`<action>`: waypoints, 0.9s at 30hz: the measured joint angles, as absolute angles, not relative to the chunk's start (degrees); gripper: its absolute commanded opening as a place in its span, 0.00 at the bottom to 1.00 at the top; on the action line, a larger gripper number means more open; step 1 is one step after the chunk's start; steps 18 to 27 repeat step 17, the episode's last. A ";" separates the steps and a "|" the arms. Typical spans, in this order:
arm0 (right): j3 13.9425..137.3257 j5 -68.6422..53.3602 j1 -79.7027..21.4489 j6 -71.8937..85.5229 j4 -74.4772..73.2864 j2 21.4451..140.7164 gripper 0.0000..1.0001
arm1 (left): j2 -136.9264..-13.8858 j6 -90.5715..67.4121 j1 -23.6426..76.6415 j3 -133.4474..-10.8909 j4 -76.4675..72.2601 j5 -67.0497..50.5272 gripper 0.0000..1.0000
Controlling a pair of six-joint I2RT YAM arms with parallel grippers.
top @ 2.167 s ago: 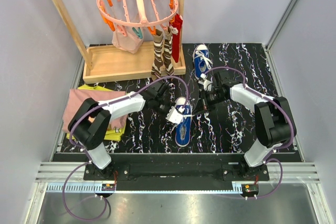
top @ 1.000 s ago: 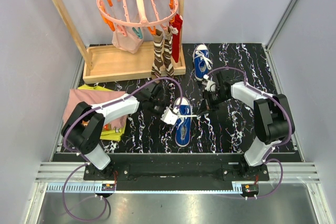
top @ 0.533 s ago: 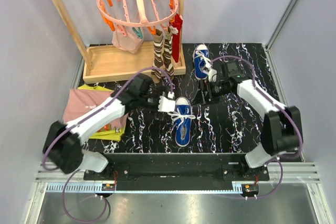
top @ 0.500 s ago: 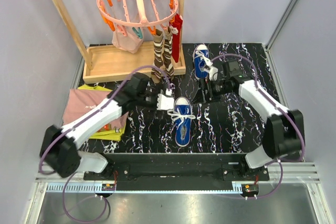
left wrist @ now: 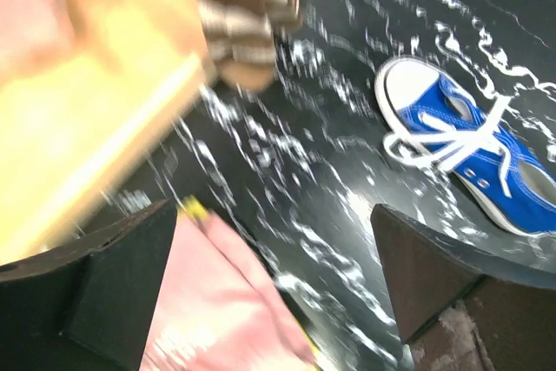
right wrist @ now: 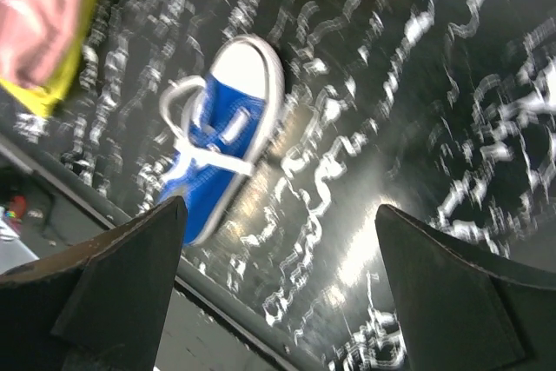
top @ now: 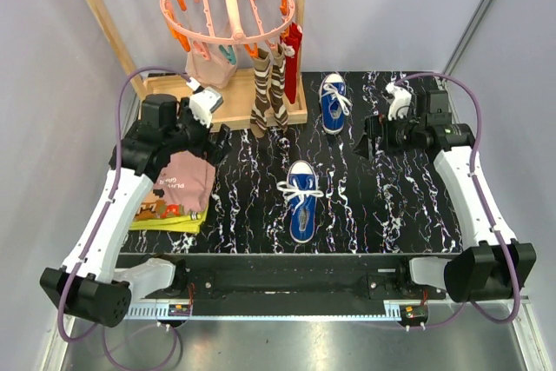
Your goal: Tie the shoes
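Observation:
Two blue shoes with white laces lie on the black marbled table. The near shoe (top: 302, 200) sits mid-table, toe toward the back, its laces lying across it in loops. The far shoe (top: 333, 102) lies at the back by the rack. My left gripper (top: 211, 143) hangs open over the table's left side, well away from the near shoe (left wrist: 469, 158), with nothing between its fingers (left wrist: 95, 293). On the right, the right gripper (top: 365, 141) is also open and empty, raised above the table. Its blurred wrist view shows the near shoe (right wrist: 221, 141) below and to the left.
A wooden rack base (top: 187, 102) stands at the back left under a pink round peg hanger (top: 228, 2). Striped socks (top: 269, 89) and a red sock (top: 293, 58) hang down beside the far shoe. Folded pink and yellow clothes (top: 178, 193) lie at the left edge.
Both grippers have opened and let go of the near shoe's laces. The left arm has swung back and left, the right arm back and right; the laces now rest on the shoe.

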State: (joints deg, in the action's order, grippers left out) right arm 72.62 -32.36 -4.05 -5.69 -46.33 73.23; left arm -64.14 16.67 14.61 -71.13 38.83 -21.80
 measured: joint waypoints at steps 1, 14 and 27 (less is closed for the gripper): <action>71.66 -31.05 -3.86 -6.28 -47.20 72.44 1.00 | -64.10 15.03 14.39 -70.76 40.80 -21.21 0.99; 61.82 -20.40 -2.70 -8.32 -53.34 67.72 1.00 | -56.40 4.32 11.70 -54.33 49.95 -13.15 0.99; 61.82 -20.05 -2.61 -8.38 -53.34 67.24 1.00 | -56.34 3.22 11.60 -54.26 49.78 -11.97 0.99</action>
